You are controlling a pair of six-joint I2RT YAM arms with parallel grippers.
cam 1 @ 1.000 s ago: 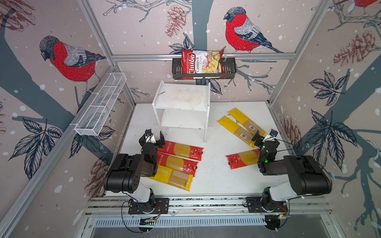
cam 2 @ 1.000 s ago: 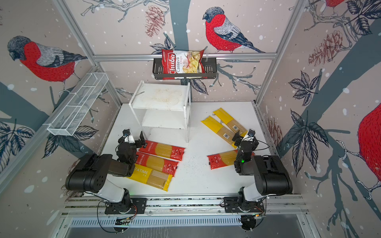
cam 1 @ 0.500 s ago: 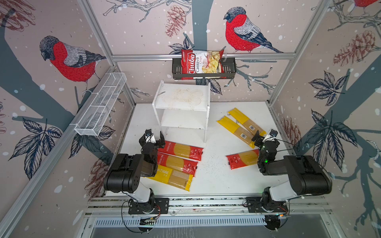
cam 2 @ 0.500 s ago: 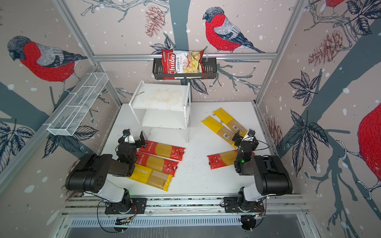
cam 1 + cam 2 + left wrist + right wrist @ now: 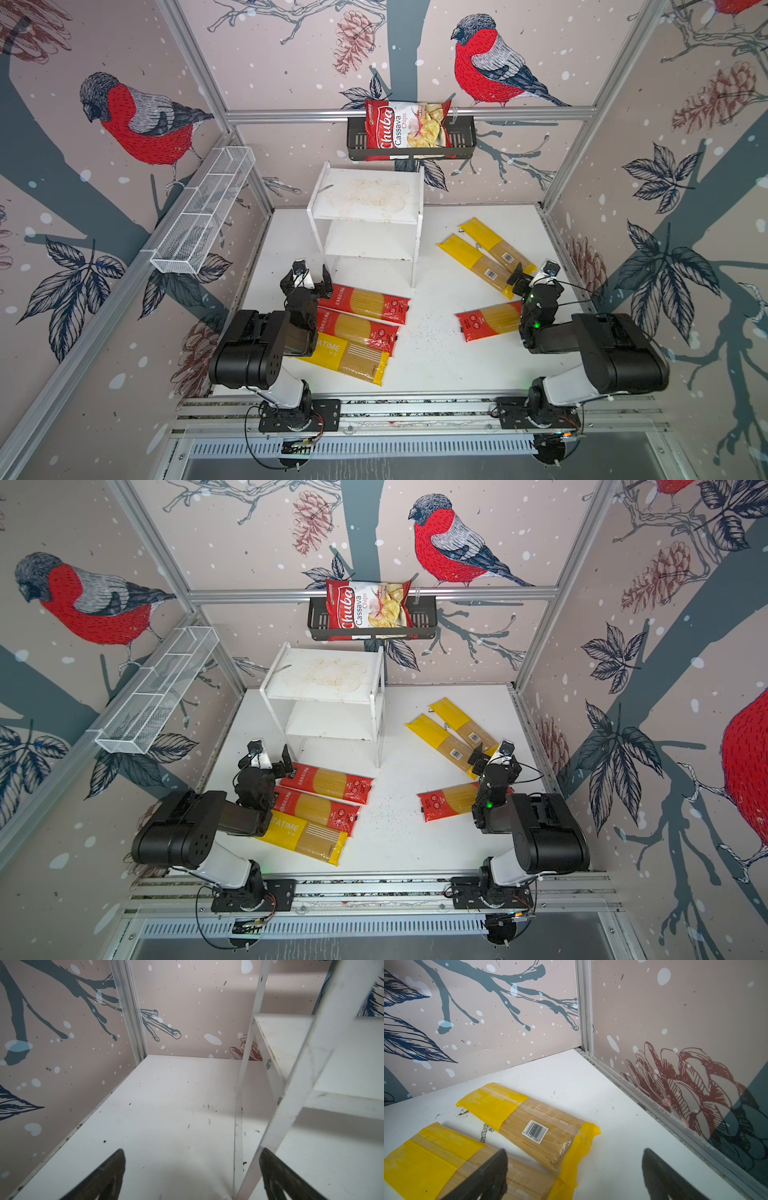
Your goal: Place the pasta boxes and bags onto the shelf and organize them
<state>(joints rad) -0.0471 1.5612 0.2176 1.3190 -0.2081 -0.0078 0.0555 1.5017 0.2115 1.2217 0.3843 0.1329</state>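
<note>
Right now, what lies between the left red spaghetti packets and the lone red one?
Only bare white tabletop scattered with dark specks, up to the lone red spaghetti packet; both top views show it.

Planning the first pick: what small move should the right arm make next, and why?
Probably lower the right tool onto the near end of the yellow spaghetti packet nearer the right wall: the tool is open, empty and hovering over that end, and the shelf holds nothing yet.
</note>
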